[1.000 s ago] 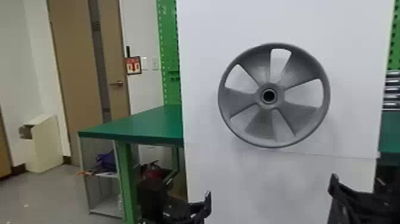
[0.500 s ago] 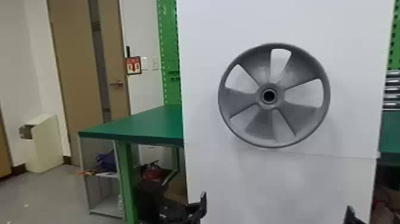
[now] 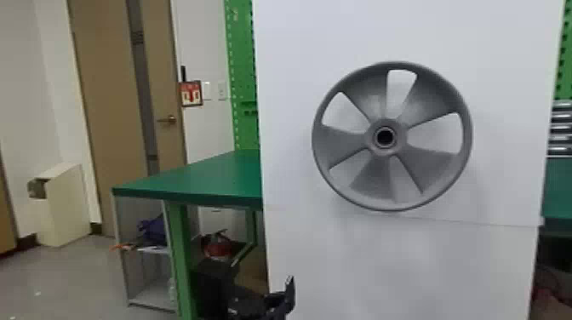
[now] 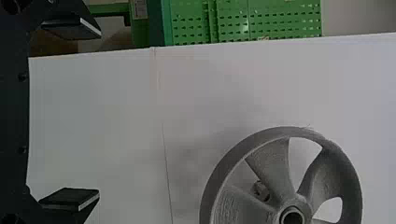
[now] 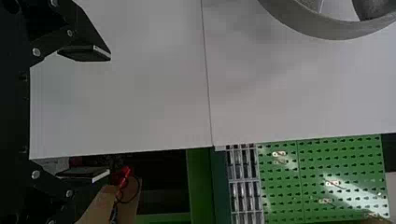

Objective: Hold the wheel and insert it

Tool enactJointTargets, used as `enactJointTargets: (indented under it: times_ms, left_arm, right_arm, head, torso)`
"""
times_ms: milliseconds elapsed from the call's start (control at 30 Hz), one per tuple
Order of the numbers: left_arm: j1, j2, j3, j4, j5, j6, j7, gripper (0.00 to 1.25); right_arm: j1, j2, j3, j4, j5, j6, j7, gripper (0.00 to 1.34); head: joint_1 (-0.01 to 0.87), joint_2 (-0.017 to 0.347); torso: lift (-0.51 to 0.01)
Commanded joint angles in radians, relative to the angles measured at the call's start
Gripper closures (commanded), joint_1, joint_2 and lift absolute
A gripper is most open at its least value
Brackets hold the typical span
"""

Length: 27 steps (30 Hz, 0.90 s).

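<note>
wheel point(image 3: 374, 181): one o'clock from left fingers point(image 4: 70, 197), head view | left side seems nearer | left fingers spread, empty; right fingers point(image 5: 83, 53) likewise

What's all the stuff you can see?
Wheel: one, gray, before the panel.
Panel: one, white, behind the wheel.
Table: at least one, green, beside panel.
Pegboard: at least one, green, behind panel.
Door: at least one, brown, back left.
Sign: one, red-and-white, beside door.
Box: one, cream, far left.
Shelf: one, gray, under table.
Drawers: several, silver, right of panel.
Left gripper: one, black, left wrist view, jaws open.
Right gripper: one, black, right wrist view, jaws open.
</note>
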Motion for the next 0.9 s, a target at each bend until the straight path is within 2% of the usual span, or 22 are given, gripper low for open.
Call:
enactJointTargets:
  times_ms: [0, 867]
  left_arm:
    - [0.001, 0.000, -0.001, 0.000, 0.000, -0.003, -0.001, 0.09]
    - [0.002, -0.002, -0.006, 0.002, -0.001, -0.023, -0.006, 0.09]
  right_arm:
    - [0.019, 0.009, 0.000, 0.001, -0.001, -0.007, 0.001, 0.42]
    - [0.034, 0.019, -0.007, 0.006, -0.007, -0.031, 0.039, 0.42]
  head:
    - [0.176, 0.347]
    - [0.176, 0.347]
  torso:
    - [-0.488]
    - [-0.488]
